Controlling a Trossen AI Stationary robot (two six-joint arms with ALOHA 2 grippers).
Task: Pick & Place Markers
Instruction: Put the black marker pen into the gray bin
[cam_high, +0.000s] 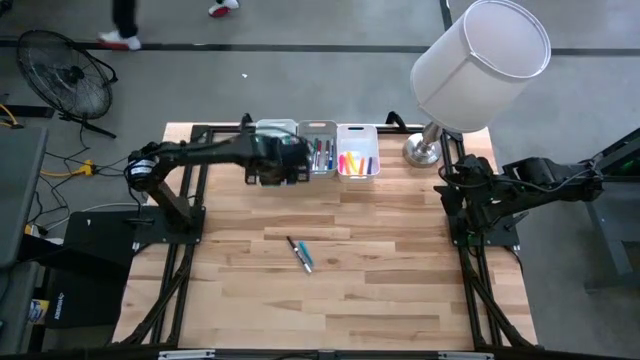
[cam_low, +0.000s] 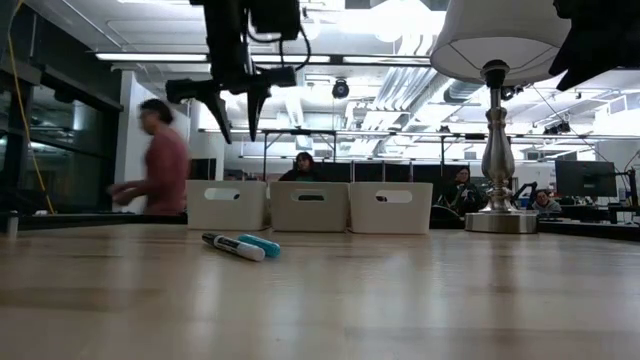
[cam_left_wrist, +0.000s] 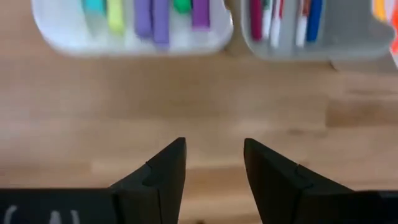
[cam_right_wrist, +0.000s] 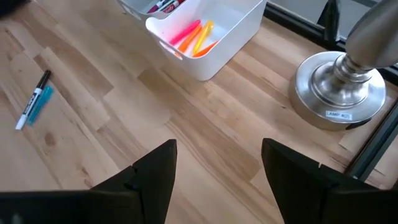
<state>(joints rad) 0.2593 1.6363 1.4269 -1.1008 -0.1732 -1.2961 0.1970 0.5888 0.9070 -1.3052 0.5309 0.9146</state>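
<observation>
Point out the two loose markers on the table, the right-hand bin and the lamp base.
loose markers (cam_high: 301, 253), high view, where the pair meets
right-hand bin (cam_high: 358, 130), high view, far rim
lamp base (cam_right_wrist: 339, 93), right wrist view, top of metal foot

Two thin markers lying flat mid-frame in the high view: a white-barrelled, dark-capped marker (cam_high: 296, 247) touching a teal marker (cam_high: 305, 259). Upper centre: green, purple and teal markers (cam_left_wrist: 152, 14) in one bin; red, white and blue markers (cam_left_wrist: 283, 18) in the next; pink, orange and yellow markers (cam_right_wrist: 193, 36) in the third.
</observation>
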